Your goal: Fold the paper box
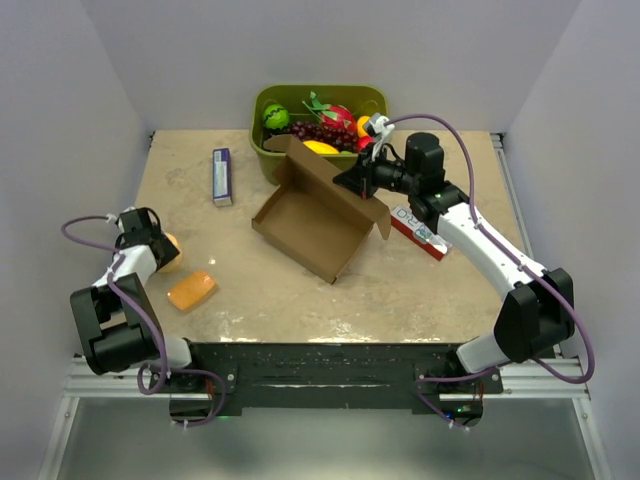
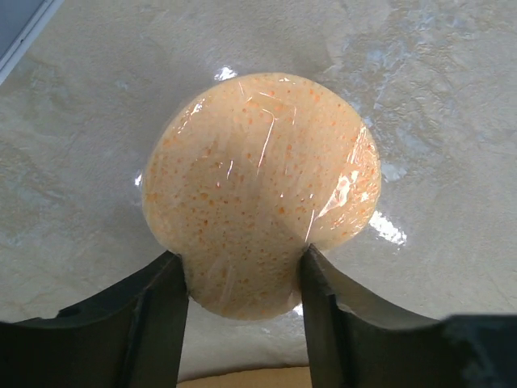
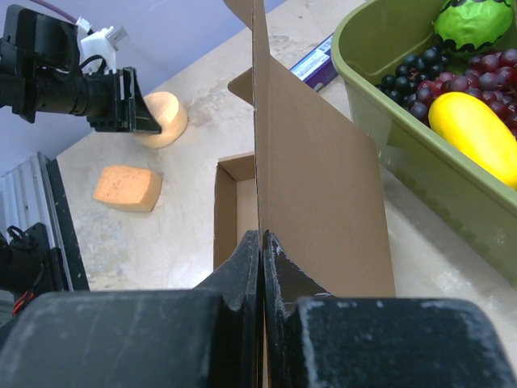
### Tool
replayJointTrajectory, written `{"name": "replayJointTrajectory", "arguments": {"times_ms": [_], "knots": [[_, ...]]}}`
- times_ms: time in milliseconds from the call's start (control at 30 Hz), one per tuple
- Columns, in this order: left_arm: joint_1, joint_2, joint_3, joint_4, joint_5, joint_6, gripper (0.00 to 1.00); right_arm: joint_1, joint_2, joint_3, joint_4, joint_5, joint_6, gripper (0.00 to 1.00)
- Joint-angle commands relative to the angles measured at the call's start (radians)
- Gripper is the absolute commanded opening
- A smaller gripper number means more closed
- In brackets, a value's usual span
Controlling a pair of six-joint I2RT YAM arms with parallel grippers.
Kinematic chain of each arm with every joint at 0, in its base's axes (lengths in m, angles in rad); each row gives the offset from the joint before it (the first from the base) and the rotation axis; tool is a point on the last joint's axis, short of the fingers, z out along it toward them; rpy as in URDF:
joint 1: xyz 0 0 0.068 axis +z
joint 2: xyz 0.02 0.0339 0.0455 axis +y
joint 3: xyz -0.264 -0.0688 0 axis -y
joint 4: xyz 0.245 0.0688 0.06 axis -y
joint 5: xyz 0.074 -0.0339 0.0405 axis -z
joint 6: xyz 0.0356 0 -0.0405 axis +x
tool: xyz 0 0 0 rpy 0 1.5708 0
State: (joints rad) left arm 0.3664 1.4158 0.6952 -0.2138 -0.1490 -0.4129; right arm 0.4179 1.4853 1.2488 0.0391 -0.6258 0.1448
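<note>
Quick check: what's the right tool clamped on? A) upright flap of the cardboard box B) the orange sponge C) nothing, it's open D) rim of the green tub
A: in the right wrist view the right tool is shut on a standing flap of the paper box.

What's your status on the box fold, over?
Right gripper shut on paper box flap, flap upright. Left gripper gripping round sponge. Green tub close behind box.
</note>
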Motion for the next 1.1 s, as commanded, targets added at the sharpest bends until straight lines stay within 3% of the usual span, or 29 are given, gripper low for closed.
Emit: {"name": "replayJointTrajectory", "arguments": {"times_ms": [0,100,500,700,833,1067], "knots": [[0.002,-0.017,-0.010,0.013,0.101,0.088,0.40,-0.001,-0.040,-0.008,0.050,-0.035,0.026,0.00],[-0.017,-0.058,-0.017,0.022,0.129,0.117,0.33,-0.002,-0.042,-0.009,0.051,-0.035,0.027,0.00],[-0.231,-0.410,0.064,-0.067,0.255,0.184,0.33,-0.001,-0.010,0.011,0.031,-0.029,0.024,0.00],[-0.509,-0.364,0.110,0.083,0.232,-0.007,0.35,-0.002,0.001,0.024,0.015,-0.003,0.024,0.00],[-0.682,-0.202,0.190,0.162,0.229,-0.078,0.36,-0.001,-0.002,0.029,-0.002,0.003,0.022,0.00],[-0.753,-0.043,0.254,0.244,0.230,-0.109,0.38,-0.002,-0.005,0.031,-0.016,0.021,0.021,0.00]]}}
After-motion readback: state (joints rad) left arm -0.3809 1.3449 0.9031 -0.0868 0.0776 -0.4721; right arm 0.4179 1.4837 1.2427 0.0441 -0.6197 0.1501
